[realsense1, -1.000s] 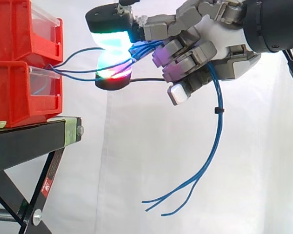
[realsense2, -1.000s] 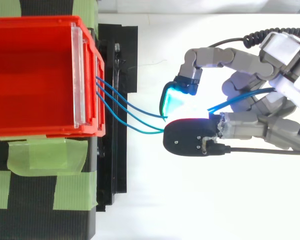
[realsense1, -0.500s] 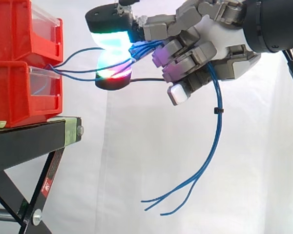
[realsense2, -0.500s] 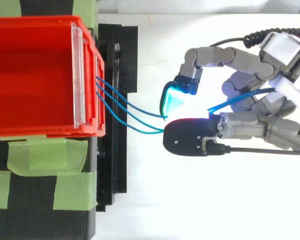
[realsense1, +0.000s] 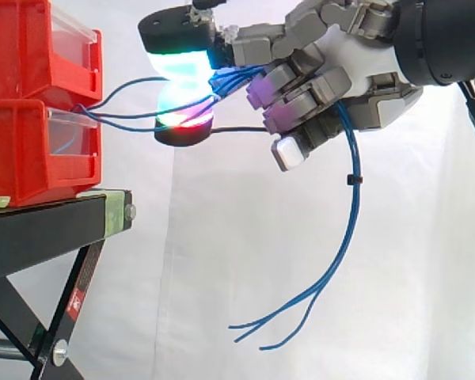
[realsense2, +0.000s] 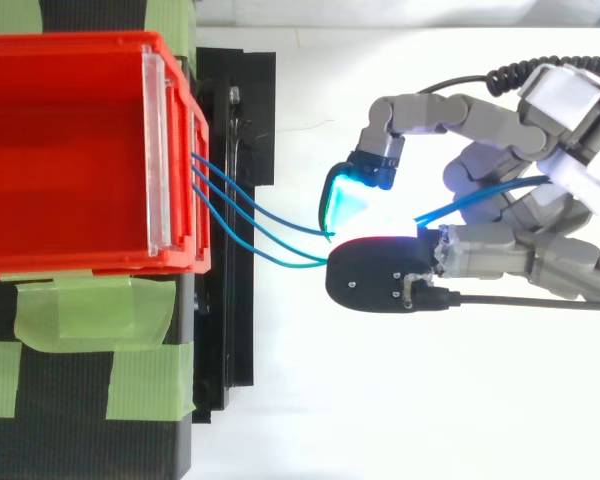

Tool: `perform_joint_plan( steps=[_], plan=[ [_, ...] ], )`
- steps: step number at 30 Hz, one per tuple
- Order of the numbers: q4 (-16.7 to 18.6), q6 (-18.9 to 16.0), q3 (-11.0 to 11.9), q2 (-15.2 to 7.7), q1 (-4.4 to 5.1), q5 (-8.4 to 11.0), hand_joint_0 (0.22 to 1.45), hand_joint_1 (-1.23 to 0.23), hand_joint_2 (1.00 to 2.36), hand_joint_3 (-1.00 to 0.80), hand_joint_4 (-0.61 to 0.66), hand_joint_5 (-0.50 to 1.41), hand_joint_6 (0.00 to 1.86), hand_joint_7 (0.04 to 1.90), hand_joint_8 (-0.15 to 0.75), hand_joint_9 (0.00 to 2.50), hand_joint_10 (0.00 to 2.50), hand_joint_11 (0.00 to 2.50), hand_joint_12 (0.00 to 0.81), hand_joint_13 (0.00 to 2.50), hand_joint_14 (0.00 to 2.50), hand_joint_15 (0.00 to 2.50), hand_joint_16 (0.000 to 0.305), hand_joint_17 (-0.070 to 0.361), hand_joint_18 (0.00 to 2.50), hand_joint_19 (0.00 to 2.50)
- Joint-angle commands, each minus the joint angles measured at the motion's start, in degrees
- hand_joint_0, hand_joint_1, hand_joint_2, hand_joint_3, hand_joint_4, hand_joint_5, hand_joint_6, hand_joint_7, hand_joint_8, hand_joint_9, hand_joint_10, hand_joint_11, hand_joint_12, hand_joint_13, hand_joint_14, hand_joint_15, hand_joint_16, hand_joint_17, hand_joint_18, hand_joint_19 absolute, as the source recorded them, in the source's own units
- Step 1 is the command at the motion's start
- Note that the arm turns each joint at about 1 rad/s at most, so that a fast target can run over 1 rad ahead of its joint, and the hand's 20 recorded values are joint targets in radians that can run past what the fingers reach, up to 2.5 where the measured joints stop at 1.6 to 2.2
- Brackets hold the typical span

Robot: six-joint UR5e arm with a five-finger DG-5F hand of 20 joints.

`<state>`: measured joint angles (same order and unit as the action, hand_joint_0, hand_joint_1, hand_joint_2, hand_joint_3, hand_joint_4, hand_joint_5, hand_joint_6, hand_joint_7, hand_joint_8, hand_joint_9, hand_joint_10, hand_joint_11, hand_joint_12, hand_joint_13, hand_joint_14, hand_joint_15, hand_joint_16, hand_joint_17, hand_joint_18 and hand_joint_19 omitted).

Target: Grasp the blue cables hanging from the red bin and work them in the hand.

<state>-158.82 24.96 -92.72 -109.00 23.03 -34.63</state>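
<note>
The hand [realsense1: 356, 75] pinches the blue cables [realsense1: 353, 198] between two glowing pads [realsense1: 182, 63], with its other fingers curled around them. This probably fixes the stretch reaching from the front edge of the red bin [realsense1: 32, 154], leaving the free ends to dangle below the palm. The bin sits at the edge of the black stand [realsense1: 47, 229], which is patched with green tape [realsense2: 90, 310] and stands before a white curtain [realsense1: 222, 261].

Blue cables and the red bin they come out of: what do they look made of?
Blue cables: thin, flexible, probably plastic-sheathed wire; they sag in smooth curves below the robot hand. Red bin: seemingly rigid moulded plastic, slightly glossy, with a clear panel at its front.
</note>
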Motion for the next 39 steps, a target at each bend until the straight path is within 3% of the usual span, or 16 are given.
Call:
perform_joint_plan(
  steps=[1,39],
  plan=[
    [0.0,0.0,0.0,0.0,0.00,0.00,0.95,-0.62,1.02,-0.48,0.25,0.27,0.50,1.34,0.350,1.60,2.50,2.50,0.470,1.75,2.50,1.46,0.186,0.139,2.48,0.56],
    [0.0,0.0,0.0,0.0,0.00,0.00,0.95,-0.62,1.02,-0.49,0.25,0.28,0.48,1.35,0.350,1.60,2.50,2.50,0.470,1.75,2.50,1.46,0.186,0.139,2.48,0.56]
  ],
)
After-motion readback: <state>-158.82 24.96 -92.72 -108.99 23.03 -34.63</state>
